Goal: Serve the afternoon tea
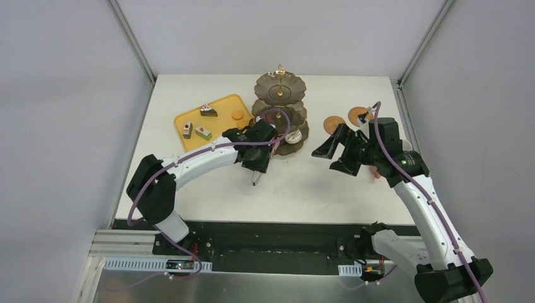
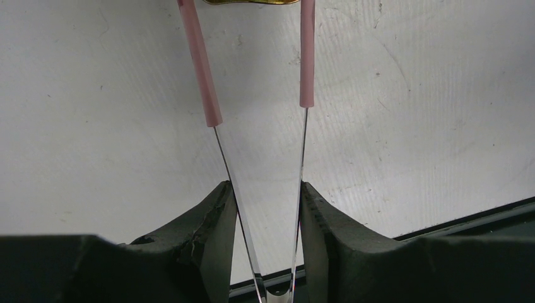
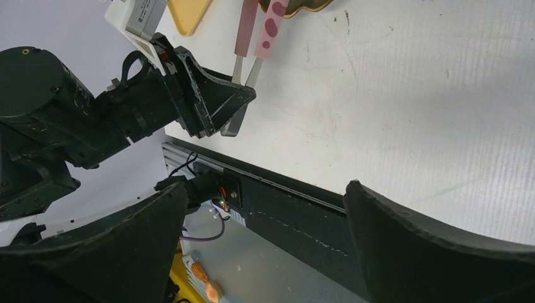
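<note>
Left pincer [image 2: 266, 192] pinches pink-sleeved metal tongs [image 2: 200, 69] above the white surface [image 2: 410, 95], just in front of the dark 3-tier stand [image 1: 295, 83]. Right pincer [image 3: 265, 189] hangs spread wide near 2 woven coasters [image 1: 334, 124]. 3 small cakes [image 1: 203, 132] and 2 orange cookies [image 1: 237, 115] sit on the yellow tray [image 1: 222, 107].

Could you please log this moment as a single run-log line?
left gripper: shut on tongs, tips by stand | right gripper: open, empty | yellow tray: three cakes, two cookies
</note>
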Controlling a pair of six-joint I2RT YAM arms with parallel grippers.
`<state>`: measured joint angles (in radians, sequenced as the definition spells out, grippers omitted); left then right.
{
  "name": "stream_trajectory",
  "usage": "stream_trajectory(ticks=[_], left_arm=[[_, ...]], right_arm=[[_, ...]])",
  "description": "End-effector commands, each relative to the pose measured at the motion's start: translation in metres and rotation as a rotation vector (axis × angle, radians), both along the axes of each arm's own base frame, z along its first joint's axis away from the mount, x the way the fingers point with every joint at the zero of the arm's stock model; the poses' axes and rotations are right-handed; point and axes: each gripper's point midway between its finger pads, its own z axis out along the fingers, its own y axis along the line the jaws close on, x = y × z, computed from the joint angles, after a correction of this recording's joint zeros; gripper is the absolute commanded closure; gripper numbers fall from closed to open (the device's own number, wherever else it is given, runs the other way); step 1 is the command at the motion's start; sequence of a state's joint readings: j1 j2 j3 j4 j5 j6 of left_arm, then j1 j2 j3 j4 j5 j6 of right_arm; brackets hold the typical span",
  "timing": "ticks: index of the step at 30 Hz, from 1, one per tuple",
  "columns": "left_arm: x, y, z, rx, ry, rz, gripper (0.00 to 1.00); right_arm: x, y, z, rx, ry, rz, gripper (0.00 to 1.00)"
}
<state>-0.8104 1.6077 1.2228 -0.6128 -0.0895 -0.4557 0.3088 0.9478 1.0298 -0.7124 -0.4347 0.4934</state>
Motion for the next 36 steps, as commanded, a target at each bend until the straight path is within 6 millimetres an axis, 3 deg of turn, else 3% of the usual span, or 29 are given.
stream_trajectory(ticks=[1, 28, 36], left_arm=[[0.012, -0.005, 0.015, -0.008, -0.046, -0.011, 0.62], [0.026, 0.002, 0.028, -0.009, -0.050, -0.015, 0.54], [0.032, 0.000, 0.047, -0.049, -0.080, -0.015, 0.54]], right_arm=[[0.002, -0.001, 0.001, 0.002, -0.008, 0.000, 0.01], [0.003, -0.003, 0.000, -0.002, -0.010, -0.010, 0.01], [0.003, -0.003, 0.001, 0.001, -0.009, -0.008, 0.01]])
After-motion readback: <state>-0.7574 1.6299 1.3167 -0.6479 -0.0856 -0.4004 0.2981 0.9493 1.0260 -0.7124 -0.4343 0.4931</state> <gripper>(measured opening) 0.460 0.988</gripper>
